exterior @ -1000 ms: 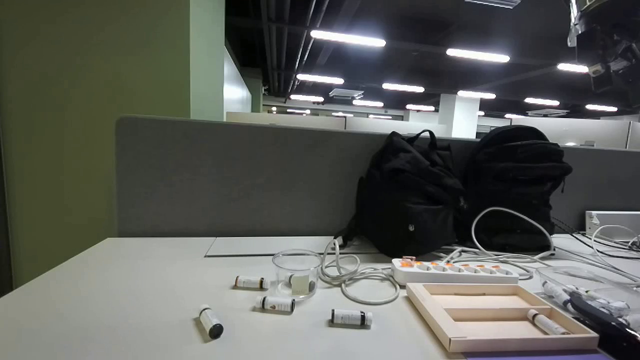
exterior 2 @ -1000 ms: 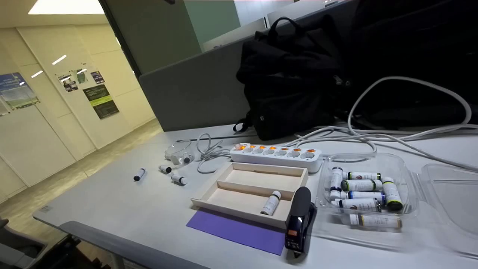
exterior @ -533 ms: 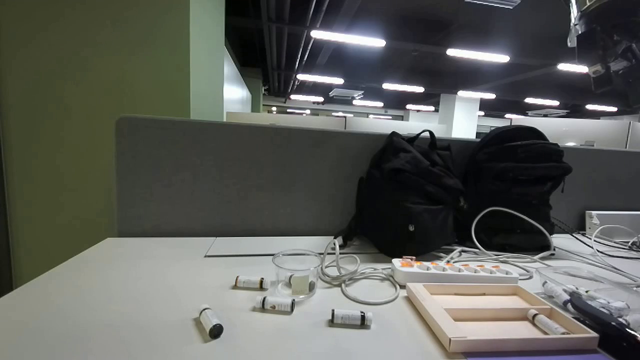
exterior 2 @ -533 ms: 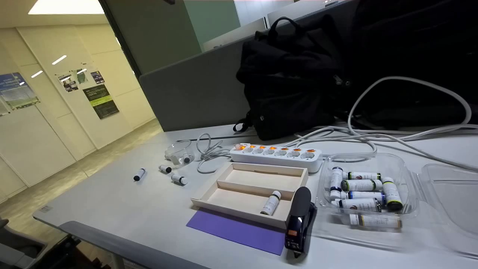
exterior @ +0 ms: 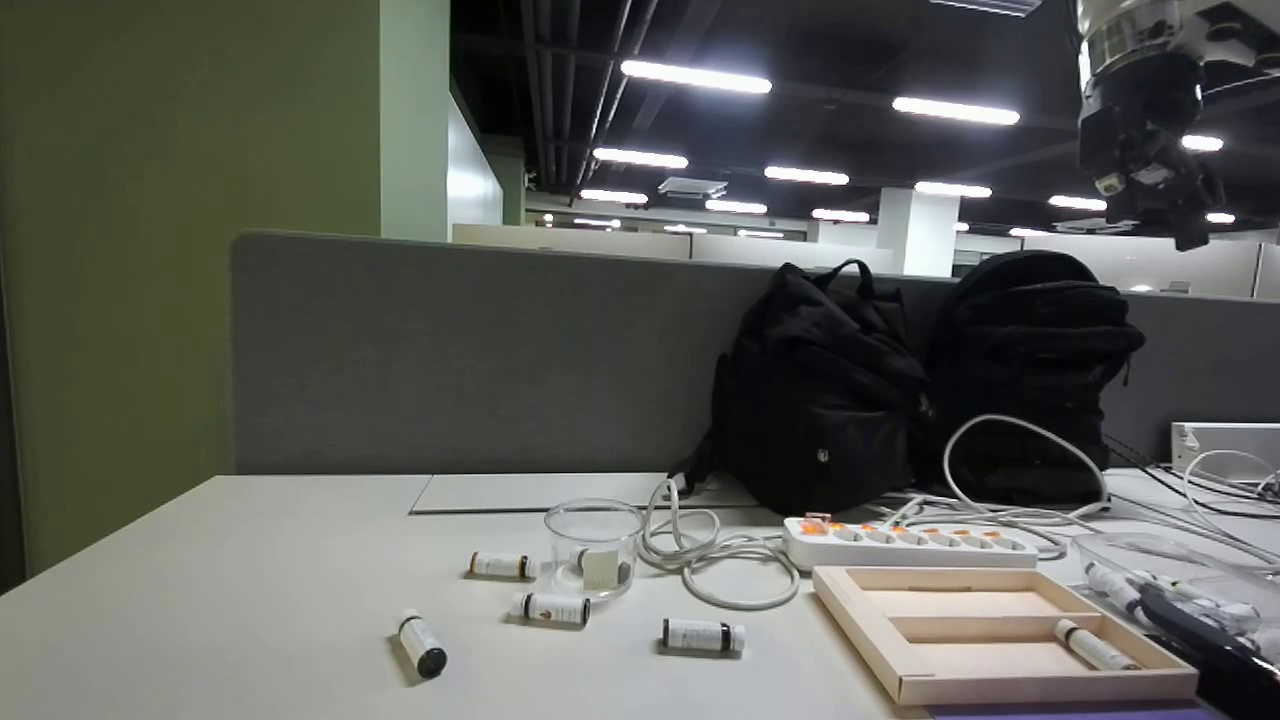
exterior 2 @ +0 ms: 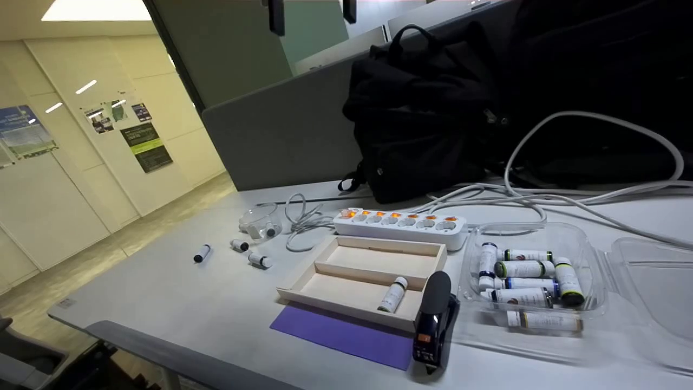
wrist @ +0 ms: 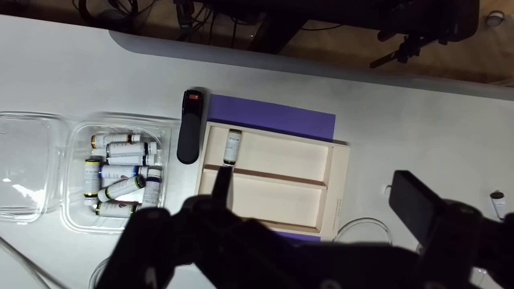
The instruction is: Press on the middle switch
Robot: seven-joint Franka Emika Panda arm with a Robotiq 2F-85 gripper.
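Note:
The long white power strip [exterior 2: 398, 233] lies behind the wooden tray in both exterior views [exterior: 910, 553]. Its middle switch [exterior 2: 396, 214] is a tiny orange rocker at the centre of the row. It shows very small in an exterior view [exterior: 897, 528]. In the wrist view the strip is hidden behind the gripper's dark body. My gripper [wrist: 313, 176] is open and empty, its two fingers wide apart. It hangs high above the table, well away from the strip, at the upper right of an exterior view [exterior: 1200, 215]. Its fingertips show at the top edge of an exterior view [exterior 2: 313, 13].
The wooden tray [exterior 2: 363, 281] holds one small bottle. A black stapler-like tool [exterior 2: 436, 319] and a clear box [exterior 2: 595, 271] of bottles stand beside it. Black backpacks [exterior 2: 422, 108] and white cables [exterior 2: 520, 189] lie behind the strip. A clear cup [exterior: 595, 520] stands left.
My arm and gripper have come further into view: leftward and lower in an exterior view, with both fingertips now showing at the top edge in an exterior view. The table objects have not moved.

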